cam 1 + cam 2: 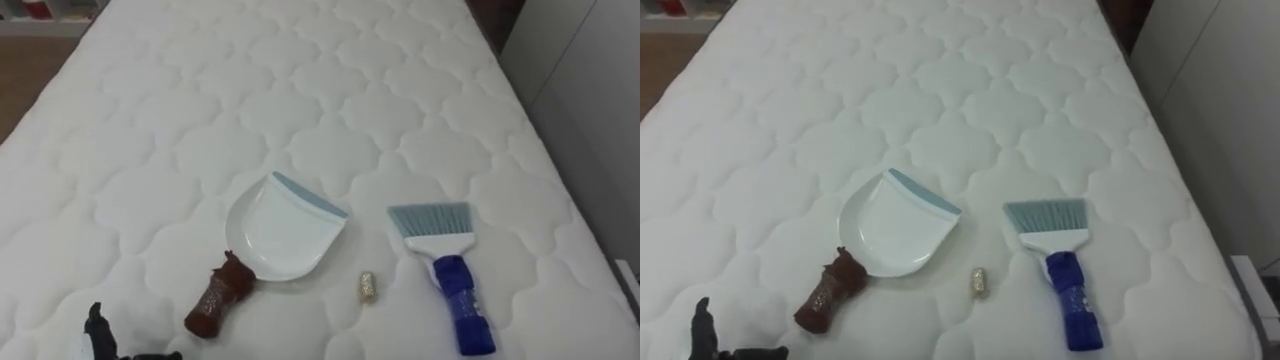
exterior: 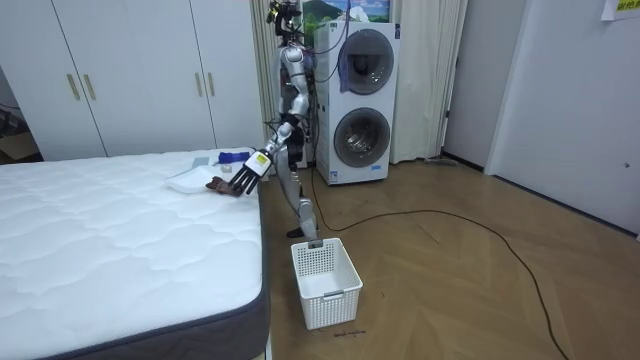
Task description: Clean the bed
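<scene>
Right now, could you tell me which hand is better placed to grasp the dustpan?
Left. The left hand hovers at the lower left, close to the brown handle of the dustpan; the brush lies farther right.

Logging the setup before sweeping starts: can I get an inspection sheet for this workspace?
surface: white quilted mattress, bare.
job's things: white dustpan with brown handle, lying flat; blue-handled hand brush to its right, apart from it.
clutter: one small gold-coloured scrap between dustpan and hand brush.
hands: left hand over the mattress's near edge, fingers straight, holding nothing.
cables: nothing seen on the mattress.
surroundings: white basket on the wood floor beside the mattress; stacked washing machines; white wardrobe.
</scene>
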You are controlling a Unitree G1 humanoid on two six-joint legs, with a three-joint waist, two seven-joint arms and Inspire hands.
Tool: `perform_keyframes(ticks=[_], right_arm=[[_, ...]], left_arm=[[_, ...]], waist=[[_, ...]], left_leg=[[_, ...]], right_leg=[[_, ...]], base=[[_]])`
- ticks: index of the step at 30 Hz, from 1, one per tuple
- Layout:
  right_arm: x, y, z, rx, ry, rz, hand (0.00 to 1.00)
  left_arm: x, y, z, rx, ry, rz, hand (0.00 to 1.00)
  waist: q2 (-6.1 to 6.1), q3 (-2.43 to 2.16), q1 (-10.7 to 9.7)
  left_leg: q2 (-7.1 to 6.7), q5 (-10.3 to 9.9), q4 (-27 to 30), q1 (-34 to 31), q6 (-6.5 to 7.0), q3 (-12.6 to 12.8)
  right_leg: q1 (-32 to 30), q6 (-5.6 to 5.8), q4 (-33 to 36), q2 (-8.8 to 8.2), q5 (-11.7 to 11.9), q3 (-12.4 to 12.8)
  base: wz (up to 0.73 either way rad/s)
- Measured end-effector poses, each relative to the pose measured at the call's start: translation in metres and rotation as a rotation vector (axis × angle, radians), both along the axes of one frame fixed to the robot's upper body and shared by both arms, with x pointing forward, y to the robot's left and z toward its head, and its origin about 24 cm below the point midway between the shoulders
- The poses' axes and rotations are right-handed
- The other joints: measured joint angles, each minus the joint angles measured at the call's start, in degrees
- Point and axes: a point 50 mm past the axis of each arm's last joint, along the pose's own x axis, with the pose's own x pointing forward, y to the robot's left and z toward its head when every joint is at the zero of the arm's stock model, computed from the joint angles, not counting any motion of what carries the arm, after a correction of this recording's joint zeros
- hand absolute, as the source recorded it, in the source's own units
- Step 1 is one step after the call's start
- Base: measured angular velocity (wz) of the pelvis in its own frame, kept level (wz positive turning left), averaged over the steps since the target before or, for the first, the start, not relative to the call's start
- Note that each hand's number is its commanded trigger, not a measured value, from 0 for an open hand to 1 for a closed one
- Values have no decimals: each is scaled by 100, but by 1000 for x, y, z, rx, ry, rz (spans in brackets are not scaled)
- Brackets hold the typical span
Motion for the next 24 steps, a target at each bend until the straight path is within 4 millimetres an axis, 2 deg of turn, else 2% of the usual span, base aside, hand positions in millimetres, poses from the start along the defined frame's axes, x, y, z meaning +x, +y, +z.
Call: perform_keyframes(ticks=[5,10,13,16,20,24], right_arm=[[-3,0,0,-1,14,0,0],[0,-1,0,2,11,-2,0],[3,-1,0,3,0,-11,0],[6,-2,1,1,0,-14,0],[19,0,1,3,-17,-1,0],[25,1,2,9,-33,-16,0]], left_arm=[[12,-2,4,2,-30,-30,0],[31,-12,9,-15,-62,-101,0],[41,-17,12,-26,-79,-138,0],[53,-20,18,-27,-108,-157,0],[71,-24,27,-16,-149,-193,0],[75,-27,28,8,-143,-232,0]], waist=[[58,3,-134],[134,-31,-199],[207,-16,-242],[206,-23,-274],[182,-8,-249],[168,4,-264]], left_leg=[[0,0,38,-26,0,-14],[-5,1,152,-278,2,-27],[-5,9,170,-411,13,-38],[-5,17,185,-565,18,-35],[-11,43,187,-784,29,-31],[-11,45,187,-832,30,-31]], right_leg=[[-32,-1,0,-6,1,-32],[-276,-6,73,-21,14,-56],[-373,-7,108,-28,14,-96],[-548,-11,120,-38,17,-165],[-732,-14,120,-42,58,-163],[-761,-14,90,-45,61,-223]], base=[[3],[2],[3],[4],[0],[0]])
